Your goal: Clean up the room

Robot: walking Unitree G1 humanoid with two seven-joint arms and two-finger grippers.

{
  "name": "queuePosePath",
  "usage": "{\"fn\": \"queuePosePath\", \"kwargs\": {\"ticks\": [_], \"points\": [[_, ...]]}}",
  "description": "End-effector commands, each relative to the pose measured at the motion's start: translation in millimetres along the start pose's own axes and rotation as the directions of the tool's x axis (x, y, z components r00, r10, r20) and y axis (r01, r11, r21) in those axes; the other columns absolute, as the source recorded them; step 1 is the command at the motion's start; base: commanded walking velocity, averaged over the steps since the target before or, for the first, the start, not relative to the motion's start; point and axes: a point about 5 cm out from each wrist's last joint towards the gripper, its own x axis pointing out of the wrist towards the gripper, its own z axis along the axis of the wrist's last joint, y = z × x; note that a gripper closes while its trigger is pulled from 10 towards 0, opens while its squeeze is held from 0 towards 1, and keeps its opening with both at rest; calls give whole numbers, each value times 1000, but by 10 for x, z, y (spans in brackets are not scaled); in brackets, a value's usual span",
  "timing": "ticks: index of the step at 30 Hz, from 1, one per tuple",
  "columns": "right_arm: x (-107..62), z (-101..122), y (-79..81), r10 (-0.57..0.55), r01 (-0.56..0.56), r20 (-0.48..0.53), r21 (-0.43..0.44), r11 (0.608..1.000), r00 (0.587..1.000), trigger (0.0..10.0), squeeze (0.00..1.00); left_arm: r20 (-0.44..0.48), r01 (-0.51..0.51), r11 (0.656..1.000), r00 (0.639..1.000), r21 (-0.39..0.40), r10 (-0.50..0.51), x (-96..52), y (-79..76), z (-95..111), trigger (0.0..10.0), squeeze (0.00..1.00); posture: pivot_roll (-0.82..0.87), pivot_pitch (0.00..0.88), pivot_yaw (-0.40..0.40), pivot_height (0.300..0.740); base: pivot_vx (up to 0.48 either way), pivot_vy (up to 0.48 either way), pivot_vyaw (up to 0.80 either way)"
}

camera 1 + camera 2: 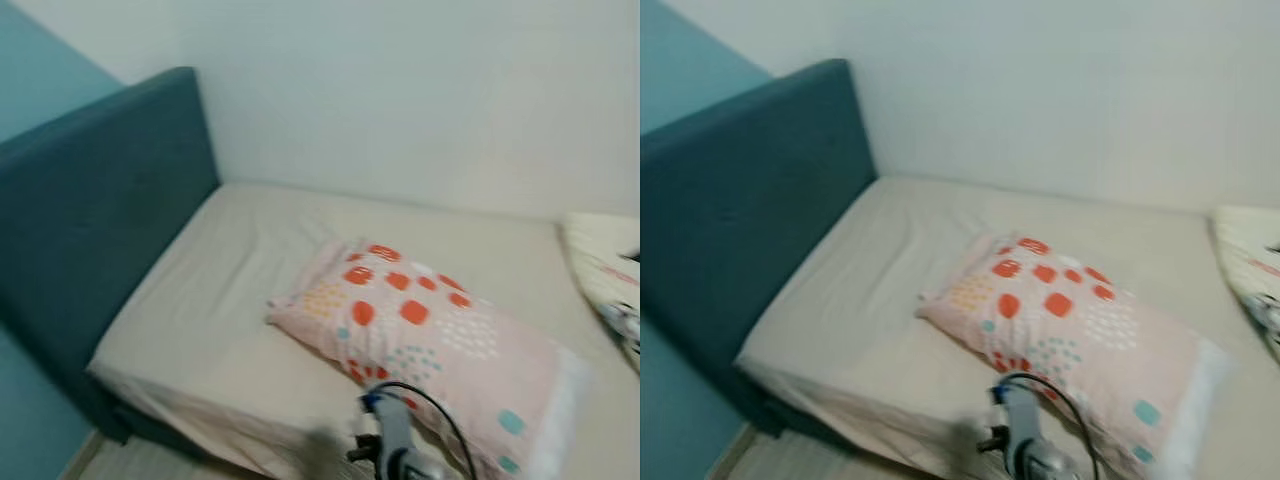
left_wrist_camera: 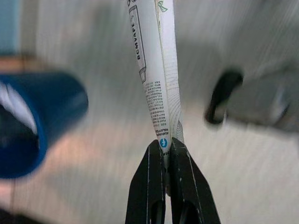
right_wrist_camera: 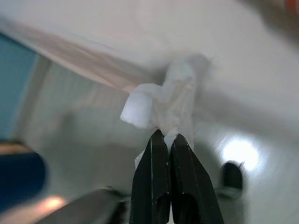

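In the left wrist view my left gripper [image 2: 166, 142] is shut on the end of a flat white printed wrapper [image 2: 156, 70] that sticks out straight past the fingertips. In the right wrist view my right gripper [image 3: 167, 135] is shut on a crumpled white tissue [image 3: 163, 105], close to the bed's hanging sheet edge. A silver arm with a black cable [image 1: 395, 440] rises at the bottom of the eye views, in front of the bed. The eye views are blurred.
A bed with a beige sheet [image 1: 230, 300] stands ahead, with a teal headboard [image 1: 90, 210] on the left. A pink pillow with red dots [image 1: 420, 330] lies across it. Patterned bedding [image 1: 605, 270] lies at the right edge. A blurred blue round thing [image 2: 32, 126] is near the floor.
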Motion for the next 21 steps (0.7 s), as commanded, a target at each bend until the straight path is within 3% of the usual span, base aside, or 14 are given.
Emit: {"fn": "queuePosePath", "kwargs": {"ticks": [1,7,21], "points": [[-15,-69,-23,-3,4,-13,72,997,1000,10000,0,-16,3,1000,1000,28,-2,-6,54,-21,10000,0,-22,1,-28,740,0,0,656],[-29,-107,-43,-13,13,0,140,990,1000,10000,0,-28,13,999,1000,32,-12,-14,70,-72,10000,0,-24,3,-28,740,0,0,656],[-18,-117,16,43,-41,-10,167,985,999,10000,0,-3,8,996,1000,86,-7,0,60,63,10000,0,-20,2,-27,740,0,-33,657]]}}
